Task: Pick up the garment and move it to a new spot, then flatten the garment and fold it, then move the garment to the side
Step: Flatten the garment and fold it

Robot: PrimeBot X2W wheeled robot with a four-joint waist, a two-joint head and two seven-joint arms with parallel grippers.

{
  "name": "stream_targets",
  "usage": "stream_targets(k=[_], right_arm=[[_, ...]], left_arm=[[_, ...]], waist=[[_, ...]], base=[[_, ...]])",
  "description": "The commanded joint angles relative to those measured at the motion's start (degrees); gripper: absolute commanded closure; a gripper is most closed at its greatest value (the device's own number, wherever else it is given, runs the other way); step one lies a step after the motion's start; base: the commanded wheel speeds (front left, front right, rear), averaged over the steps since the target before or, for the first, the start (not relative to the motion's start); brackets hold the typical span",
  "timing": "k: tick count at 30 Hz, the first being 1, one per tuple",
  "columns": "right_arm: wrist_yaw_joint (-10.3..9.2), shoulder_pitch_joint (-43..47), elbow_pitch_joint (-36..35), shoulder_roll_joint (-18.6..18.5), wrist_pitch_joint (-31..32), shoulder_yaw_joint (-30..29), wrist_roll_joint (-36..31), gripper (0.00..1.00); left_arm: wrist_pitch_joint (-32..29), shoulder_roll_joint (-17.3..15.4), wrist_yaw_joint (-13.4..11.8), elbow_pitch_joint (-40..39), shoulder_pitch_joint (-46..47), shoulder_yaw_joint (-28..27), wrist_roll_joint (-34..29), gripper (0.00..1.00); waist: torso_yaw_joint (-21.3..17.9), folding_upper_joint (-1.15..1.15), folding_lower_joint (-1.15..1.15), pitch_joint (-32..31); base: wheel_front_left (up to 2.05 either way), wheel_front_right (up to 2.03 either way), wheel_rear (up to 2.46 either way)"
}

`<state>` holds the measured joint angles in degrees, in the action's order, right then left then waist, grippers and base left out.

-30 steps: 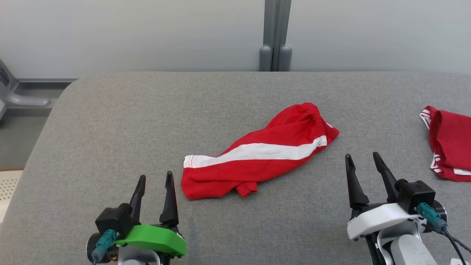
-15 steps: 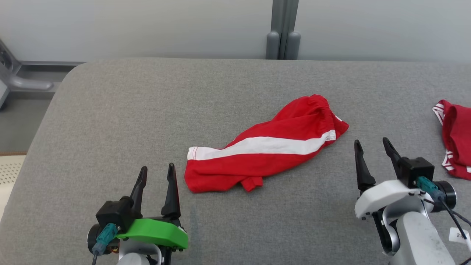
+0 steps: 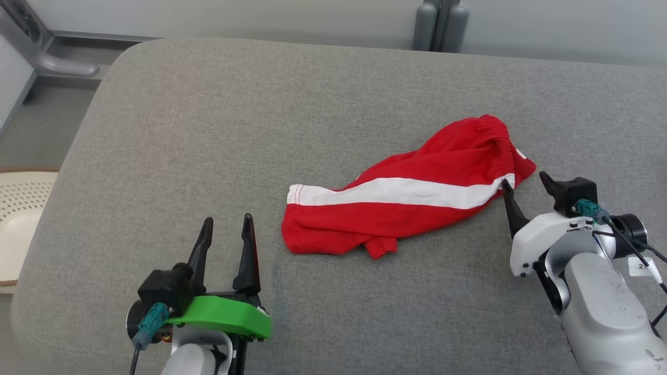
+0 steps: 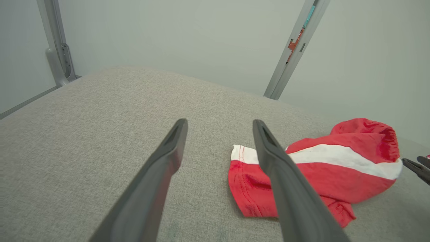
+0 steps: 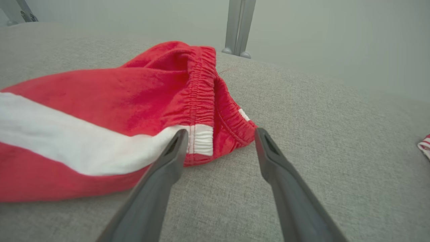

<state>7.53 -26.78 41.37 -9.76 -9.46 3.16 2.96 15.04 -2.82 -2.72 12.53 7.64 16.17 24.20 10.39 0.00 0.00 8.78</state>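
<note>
The garment [image 3: 406, 192] is a pair of red shorts with a white side stripe, lying crumpled on the grey fabric table [image 3: 208, 130]. Its elastic waistband [image 5: 201, 84] points to the far right and a leg hem to the left. My right gripper [image 3: 523, 179] is open at the waistband end, with its left fingertip touching the white stripe's edge; in the right wrist view the gripper [image 5: 220, 131] has the waistband corner just ahead of it. My left gripper [image 3: 227, 221] is open and empty, a short way left of the leg hem [image 4: 242, 158].
A scrap of another red and white cloth [image 5: 425, 146] lies at the far right. A cream perforated object [image 3: 21, 219] sits beyond the table's left edge. A grey post [image 3: 440, 21] and a metal frame [image 3: 47, 52] stand behind the table.
The head camera has tilted down and shifted. My right gripper has moved forward and left until it reaches the garment's waistband end. The left gripper has hardly moved.
</note>
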Motion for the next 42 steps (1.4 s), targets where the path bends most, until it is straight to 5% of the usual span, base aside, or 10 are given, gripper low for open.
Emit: stream_targets(k=[1,11,12,13,14,19,26,28,36,42], right_arm=[[-0.1,-1.4,1.6,-0.4,-0.4,0.9,0.5,0.0],[-0.1,-5.9,10.9,-0.1,-2.6,7.3,2.8,0.0],[-0.1,-6.2,11.6,0.0,-2.9,7.9,3.1,0.06],[-0.1,-6.5,12.2,0.0,-3.0,8.3,3.3,0.3],[-0.1,-6.8,12.9,0.0,-3.3,8.7,3.6,0.41],[-0.11,-8.5,15.2,-0.3,-4.2,10.2,5.1,0.3],[-0.1,-10.7,19.1,-1.0,-4.6,13.0,6.5,0.77],[-0.1,-11.0,19.5,-1.0,-4.9,13.5,6.9,1.0],[-0.11,-9.8,17.5,-1.4,-5.7,15.2,8.2,1.0],[-0.1,-9.2,14.6,-1.8,-5.7,16.4,8.1,1.0]], left_arm=[[0.2,-0.2,-0.1,-0.1,0.9,-0.1,0.2,0.0],[0.2,-0.2,-0.1,0.1,0.5,-0.2,-0.2,0.0],[0.2,-0.2,-0.1,0.1,0.4,-0.1,-0.2,0.0],[0.2,-0.2,-0.1,0.2,0.3,0.0,-0.3,0.0],[0.2,-0.2,0.0,0.2,0.2,0.1,-0.4,0.0],[0.2,-0.2,0.1,0.2,0.0,0.3,-0.7,0.0],[0.2,-0.2,0.4,0.7,-0.3,0.3,-0.8,0.0],[0.2,-0.2,0.6,1.2,-0.5,0.3,-0.9,0.0],[-1.2,-0.4,3.2,7.6,4.4,0.9,-0.2,0.0],[-11.2,-1.7,5.7,15.2,13.5,2.0,1.2,0.0]], waist=[[1.3,0.0,0.0,1.2],[1.5,0.0,0.0,1.0],[1.4,0.0,0.0,0.9],[1.4,0.0,0.0,0.8],[1.4,0.0,0.0,0.7],[1.5,0.0,0.0,0.5],[1.8,0.0,0.0,0.2],[1.6,0.0,0.0,0.0],[-0.6,0.0,0.0,-0.1],[-2.6,0.0,0.0,1.1]], base=[[0.0,0.0,0.0],[0.0,0.0,0.0],[0.0,0.0,0.0],[0.0,0.0,0.0],[0.0,0.0,0.0],[0.0,0.0,0.0],[0.0,0.0,0.0],[0.0,0.0,0.0],[0.0,0.0,0.0],[0.0,0.0,0.0]])
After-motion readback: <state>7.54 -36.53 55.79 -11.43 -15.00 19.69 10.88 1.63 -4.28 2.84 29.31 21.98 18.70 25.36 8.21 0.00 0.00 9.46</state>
